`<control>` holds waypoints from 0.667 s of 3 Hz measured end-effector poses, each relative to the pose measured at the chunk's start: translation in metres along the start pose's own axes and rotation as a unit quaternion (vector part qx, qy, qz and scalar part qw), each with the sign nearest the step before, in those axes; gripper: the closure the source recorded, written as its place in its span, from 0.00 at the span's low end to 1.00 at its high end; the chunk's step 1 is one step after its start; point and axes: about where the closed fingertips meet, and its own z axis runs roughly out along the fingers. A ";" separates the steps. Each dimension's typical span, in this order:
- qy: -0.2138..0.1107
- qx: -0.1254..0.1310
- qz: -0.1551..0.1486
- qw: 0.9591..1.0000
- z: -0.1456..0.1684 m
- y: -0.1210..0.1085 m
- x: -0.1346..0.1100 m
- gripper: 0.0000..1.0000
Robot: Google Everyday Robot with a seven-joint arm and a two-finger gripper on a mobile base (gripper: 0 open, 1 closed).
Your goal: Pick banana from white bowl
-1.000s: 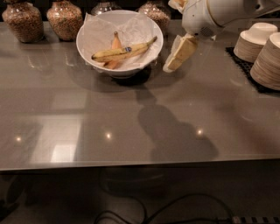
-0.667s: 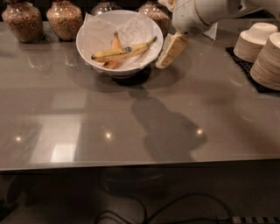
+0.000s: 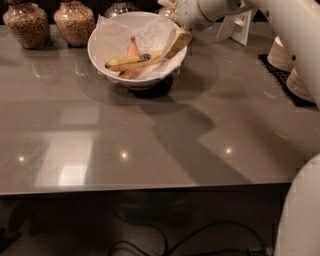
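Observation:
The white bowl (image 3: 100, 42), lined with crumpled white paper, stands at the back middle of the grey table. The banana (image 3: 131, 61) lies across it, yellow with brown speckles and a blue sticker, its thin end pointing right. A shorter orange-brown piece (image 3: 132, 49) lies behind it. My gripper (image 3: 178, 43) comes in from the upper right on the white arm and hangs over the bowl's right rim, just above the banana's right end. I cannot tell whether it touches the banana.
Two jars of brown grain (image 3: 27, 24) (image 3: 75, 21) stand at the back left, a third jar (image 3: 120, 6) behind the bowl. Stacked cream bowls (image 3: 300, 80) sit on a black mat at the right edge. A white stand (image 3: 235, 26) is at the back right.
My gripper has moved left from beside the bowl to over its right rim, above the banana's end. The banana and the bowl have stayed in place.

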 end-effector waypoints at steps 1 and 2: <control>-0.008 -0.004 -0.002 1.000 0.027 -0.008 0.005 0.42; -0.006 -0.032 0.007 0.999 0.053 0.005 0.016 0.49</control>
